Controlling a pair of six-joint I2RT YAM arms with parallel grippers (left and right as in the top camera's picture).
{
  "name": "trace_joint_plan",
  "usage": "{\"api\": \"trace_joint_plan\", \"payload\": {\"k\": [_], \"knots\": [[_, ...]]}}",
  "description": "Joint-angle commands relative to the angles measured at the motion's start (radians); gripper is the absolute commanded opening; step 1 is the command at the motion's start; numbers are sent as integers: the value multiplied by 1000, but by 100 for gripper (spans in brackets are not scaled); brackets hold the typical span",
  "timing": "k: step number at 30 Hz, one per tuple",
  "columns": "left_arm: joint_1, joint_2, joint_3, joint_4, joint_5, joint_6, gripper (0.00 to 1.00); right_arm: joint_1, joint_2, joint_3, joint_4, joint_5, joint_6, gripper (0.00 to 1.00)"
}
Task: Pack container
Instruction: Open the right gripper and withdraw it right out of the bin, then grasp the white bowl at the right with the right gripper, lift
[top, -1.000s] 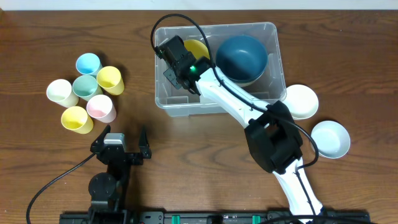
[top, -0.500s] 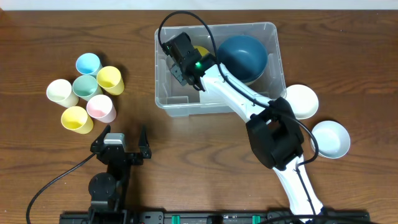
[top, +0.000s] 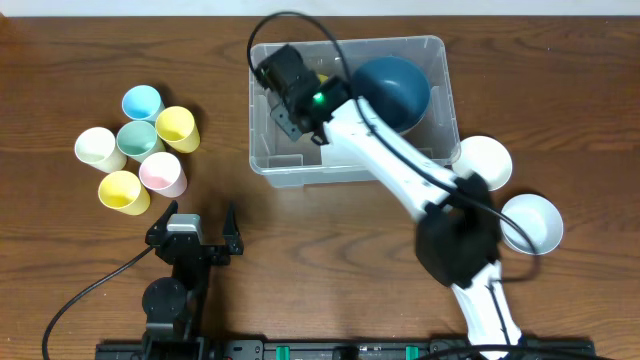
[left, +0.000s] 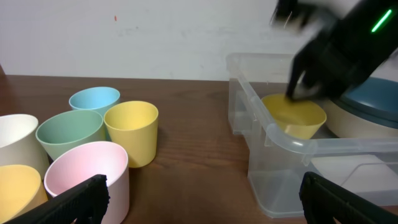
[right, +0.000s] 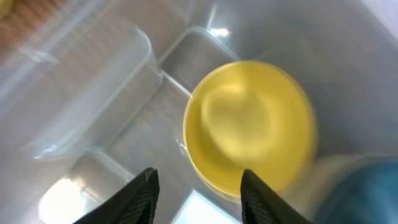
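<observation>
The clear plastic container (top: 439, 110) stands at the back middle of the table. It also shows in the left wrist view (left: 280, 140). A yellow bowl (right: 252, 127) lies in its back left part, seen too in the left wrist view (left: 295, 115). A dark blue bowl (top: 392, 92) lies in its right part. My right gripper (right: 198, 190) is open and empty, inside the container just above the yellow bowl. Its wrist shows from overhead (top: 290, 85). My left gripper (left: 202, 193) is open and empty, well above the table in front of the cups.
Several pastel cups (top: 140, 150) stand clustered at the left, and show in the left wrist view (left: 87, 149). Two white bowls (top: 485, 162) (top: 532, 222) sit on the table right of the container.
My right gripper has moved back and up inside the container, away from the front left corner, over the yellow bowl. The left arm has not moved.
</observation>
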Motion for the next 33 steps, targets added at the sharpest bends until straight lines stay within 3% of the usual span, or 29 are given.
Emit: {"api": "trace_joint_plan", "payload": {"k": [1,8,14,17,22,33], "knots": [[4,-6,-17,-35,0,-12,98,-35,-184,57,-74,27,71,47],[4,-6,-17,-35,0,-12,98,-241,-368,57,-352,18,250,49],[4,-6,-17,-35,0,-12,98,-459,-409,56,-595,14,381,49],[4,-6,-17,-35,0,-12,98,-573,-408,16,-636,-29,382,50],[4,-6,-17,-35,0,-12,98,-708,-408,-151,-595,-78,382,53],[4,-6,-17,-35,0,-12,98,-880,-408,-621,-293,-134,358,53]]}}
